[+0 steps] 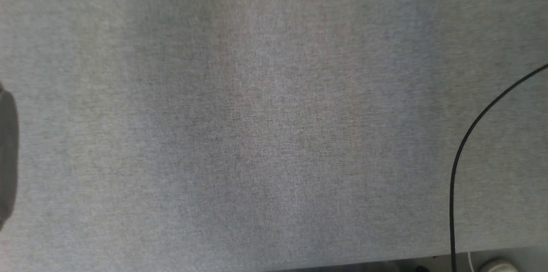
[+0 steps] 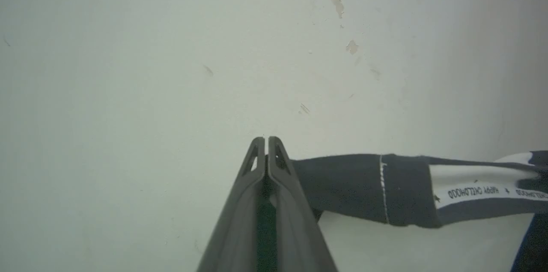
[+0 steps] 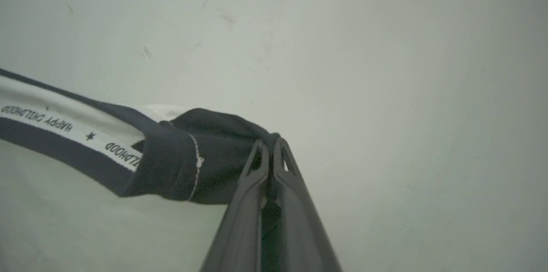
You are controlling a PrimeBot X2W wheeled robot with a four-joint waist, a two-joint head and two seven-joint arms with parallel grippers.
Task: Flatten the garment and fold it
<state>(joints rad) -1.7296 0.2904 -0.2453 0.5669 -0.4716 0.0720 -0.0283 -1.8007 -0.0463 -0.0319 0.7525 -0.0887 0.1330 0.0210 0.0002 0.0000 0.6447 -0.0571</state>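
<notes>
In the left wrist view my left gripper (image 2: 266,139) is shut on the garment (image 2: 355,186), pinching black cloth that runs taut to the right. The lettered white neck band (image 2: 479,190) shows further along it, with white cloth hanging below. The right wrist view has my right gripper (image 3: 270,141) shut on a bunched black part of the garment (image 3: 214,156). From there the cloth stretches left, with the neck band (image 3: 64,128) reading upside down. The garment hangs in the air between the two grippers, in front of a pale wall.
The head view looks down on a grey cloth-covered table (image 1: 274,118). A black cable (image 1: 466,135) curves across its right side, and a dark rounded object (image 1: 7,156) sits at the left edge. The pale wall (image 2: 128,70) has chipped paint spots.
</notes>
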